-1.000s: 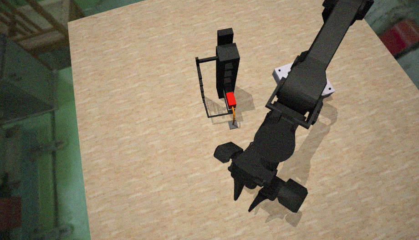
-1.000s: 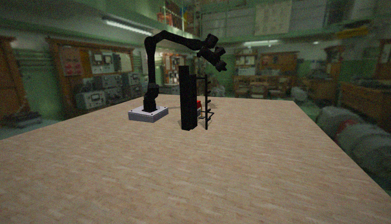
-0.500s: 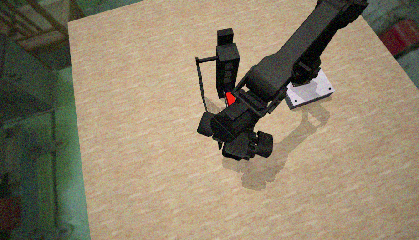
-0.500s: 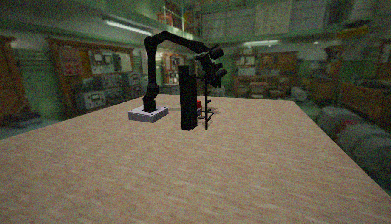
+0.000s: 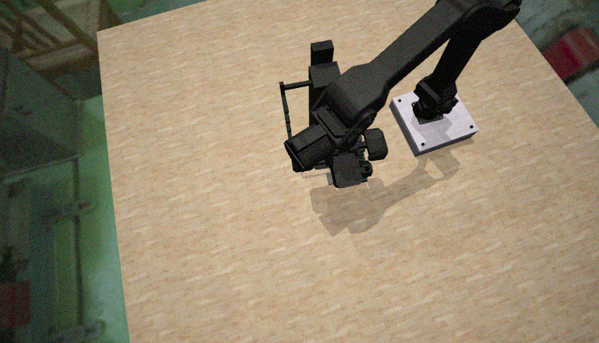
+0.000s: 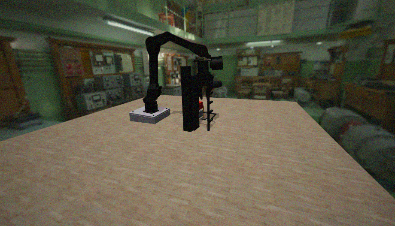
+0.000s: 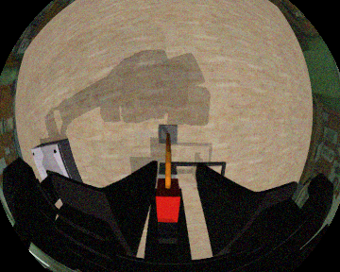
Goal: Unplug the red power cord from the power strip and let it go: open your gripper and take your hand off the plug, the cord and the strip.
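The red plug (image 6: 200,104) (image 7: 168,209) sits low at the upright black power strip (image 5: 324,73) (image 6: 190,100). Its orange-looking cord (image 6: 203,110) (image 7: 168,165) runs down to a small grey plate (image 7: 162,134) (image 6: 204,119) on the table. My gripper (image 6: 204,96) (image 7: 177,166) is partly open and empty, pointing down above the plug. In the wrist view the plug shows between the two fingers, with a gap on each side; I see no contact. In the top view my hand hides the plug, the cord and the fingertips.
A thin black frame (image 5: 285,109) (image 6: 208,124) (image 7: 224,170) stands beside the strip, close to my fingers, with short pegs on its upright bar. The arm's pale base plate (image 5: 411,129) (image 6: 141,117) (image 7: 44,162) lies on the other side of the strip.
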### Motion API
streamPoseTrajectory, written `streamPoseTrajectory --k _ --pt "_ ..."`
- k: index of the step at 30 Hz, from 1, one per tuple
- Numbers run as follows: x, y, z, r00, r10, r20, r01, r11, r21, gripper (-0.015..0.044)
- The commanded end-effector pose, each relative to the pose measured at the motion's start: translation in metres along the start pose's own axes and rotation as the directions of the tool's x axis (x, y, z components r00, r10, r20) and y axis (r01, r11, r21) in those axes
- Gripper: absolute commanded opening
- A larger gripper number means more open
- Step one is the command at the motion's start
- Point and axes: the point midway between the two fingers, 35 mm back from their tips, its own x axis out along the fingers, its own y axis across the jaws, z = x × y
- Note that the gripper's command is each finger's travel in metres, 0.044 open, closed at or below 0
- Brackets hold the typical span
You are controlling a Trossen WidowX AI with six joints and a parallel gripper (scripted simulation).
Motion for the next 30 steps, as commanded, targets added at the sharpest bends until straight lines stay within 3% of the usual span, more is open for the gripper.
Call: streamPoseTrajectory --k 1,30 --pt "0.003 0.006 -0.008 0.999 0.031 -0.026 -0.032 0.999 -0.042 0.0160" --pt "0.002 0.004 -0.044 0.999 0.031 -0.029 -0.032 0.999 -0.042 0.0160"
